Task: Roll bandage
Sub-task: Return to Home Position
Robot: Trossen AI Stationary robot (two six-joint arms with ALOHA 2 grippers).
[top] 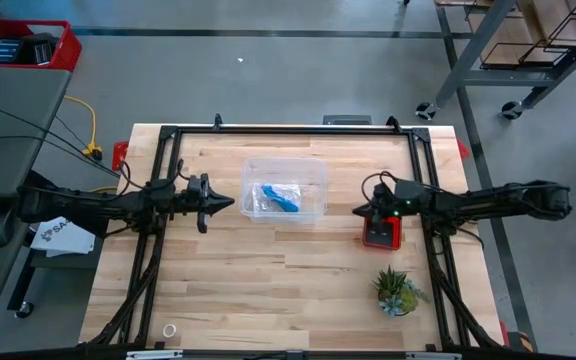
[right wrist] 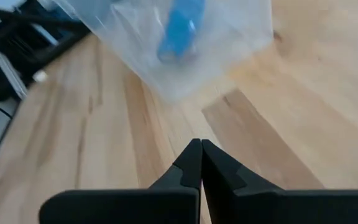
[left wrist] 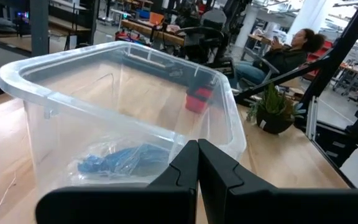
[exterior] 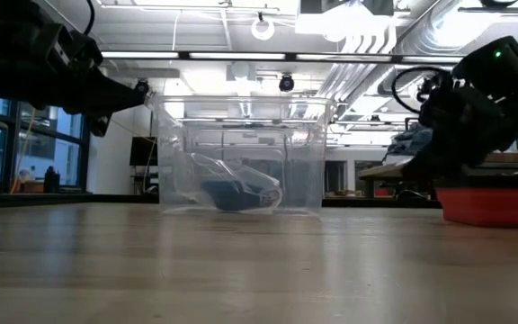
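Note:
The bright blue bandage [top: 279, 199] lies inside a crinkled clear plastic bag on the floor of a clear plastic box [top: 252, 172] at the table's middle. It also shows through the box wall in the left wrist view [left wrist: 120, 160], the right wrist view [right wrist: 180, 28] and the low view [exterior: 227, 195]. My left gripper [top: 230, 203] is shut and empty, just left of the box and above the table. My right gripper [top: 356, 211] is shut and empty, right of the box.
A small red-and-black open box [top: 381, 232] sits under my right arm. A small potted plant [top: 397, 290] stands at the near right. A small white ring [top: 170, 330] lies near the front left edge. A person [left wrist: 291, 50] sits beyond the table.

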